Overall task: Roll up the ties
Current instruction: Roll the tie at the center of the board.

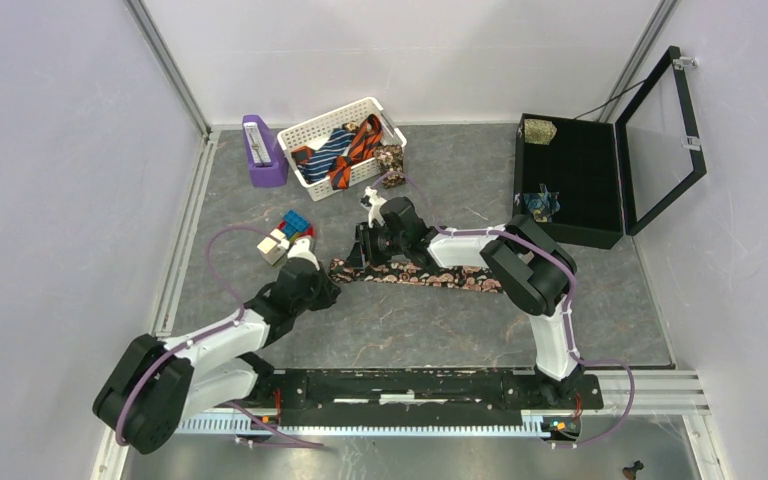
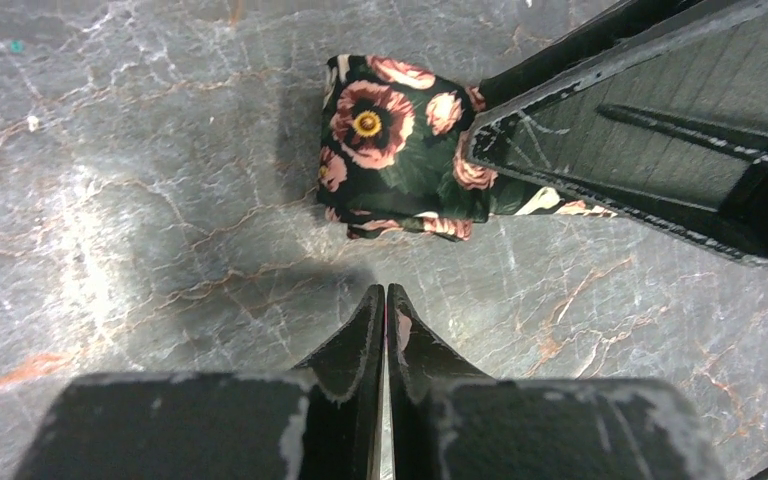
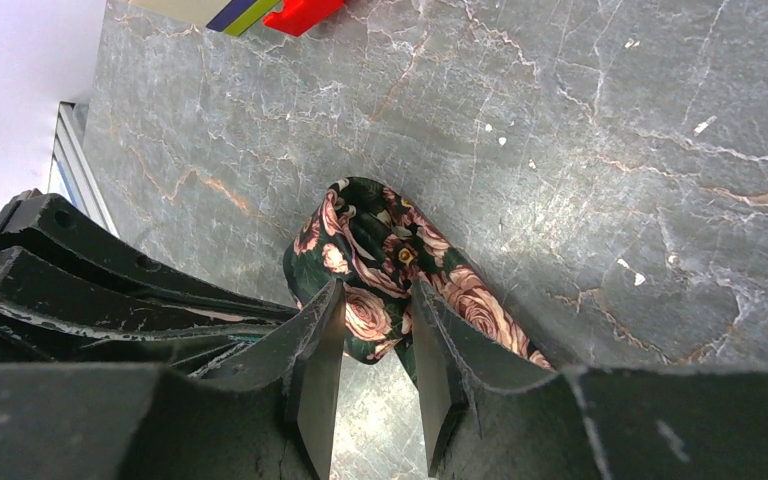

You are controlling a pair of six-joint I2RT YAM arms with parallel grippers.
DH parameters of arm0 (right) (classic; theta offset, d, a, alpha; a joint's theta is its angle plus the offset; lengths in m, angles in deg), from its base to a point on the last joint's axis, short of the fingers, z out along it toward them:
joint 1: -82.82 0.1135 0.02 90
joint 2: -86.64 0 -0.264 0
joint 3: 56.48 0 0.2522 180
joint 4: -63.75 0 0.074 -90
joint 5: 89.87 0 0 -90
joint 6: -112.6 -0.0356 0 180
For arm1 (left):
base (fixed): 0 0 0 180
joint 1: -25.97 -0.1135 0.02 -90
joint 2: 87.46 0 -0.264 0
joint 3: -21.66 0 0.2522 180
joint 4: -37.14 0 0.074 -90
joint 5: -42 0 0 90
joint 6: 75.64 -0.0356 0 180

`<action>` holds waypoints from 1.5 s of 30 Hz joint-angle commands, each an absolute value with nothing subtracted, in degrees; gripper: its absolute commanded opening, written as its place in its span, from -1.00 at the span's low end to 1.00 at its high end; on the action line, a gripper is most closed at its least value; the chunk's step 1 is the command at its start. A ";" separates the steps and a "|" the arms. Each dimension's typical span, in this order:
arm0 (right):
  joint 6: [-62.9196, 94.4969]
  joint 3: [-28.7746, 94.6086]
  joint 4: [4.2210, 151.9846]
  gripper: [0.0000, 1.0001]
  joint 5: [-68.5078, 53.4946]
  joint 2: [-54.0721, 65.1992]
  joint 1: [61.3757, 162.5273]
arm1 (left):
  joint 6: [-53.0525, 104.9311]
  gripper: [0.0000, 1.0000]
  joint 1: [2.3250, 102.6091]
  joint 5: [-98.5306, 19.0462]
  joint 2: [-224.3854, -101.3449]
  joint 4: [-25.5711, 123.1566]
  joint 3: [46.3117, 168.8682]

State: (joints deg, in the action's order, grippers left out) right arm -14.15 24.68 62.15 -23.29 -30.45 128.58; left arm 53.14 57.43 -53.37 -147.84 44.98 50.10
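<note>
We see the floral tie (image 1: 430, 277) laid flat across the middle of the table (image 1: 410, 330), its left end folded over. The right gripper (image 3: 375, 295) has that folded end between its parted fingers. The left gripper (image 2: 387, 293) stands just beside the fold, fingers pressed together, holding nothing. Further ties (image 1: 335, 150) lie in the white basket (image 1: 325, 115) behind.

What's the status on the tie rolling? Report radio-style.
Left gripper shut, empty, just short of floral tie. Right gripper part open around its folded end; rest lies flat. Blocks nearby, not in the way.
</note>
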 commanded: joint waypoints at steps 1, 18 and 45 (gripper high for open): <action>-13.66 26.64 61.94 -0.25 -23.16 -30.51 129.04 | 55.33 -0.85 57.17 -51.64 -149.83 37.59 51.05; -13.61 26.81 62.94 -0.23 -22.64 -29.40 129.41 | 56.71 -0.86 57.18 -56.49 -160.40 27.69 52.39; -10.61 27.40 68.92 -0.03 -14.90 -24.98 129.52 | 60.41 -0.81 57.26 -56.04 -163.05 24.54 53.08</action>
State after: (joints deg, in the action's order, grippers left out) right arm -11.66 27.65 68.93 -17.38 -29.27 129.22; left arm 58.54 57.43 -55.16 -162.70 26.69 51.41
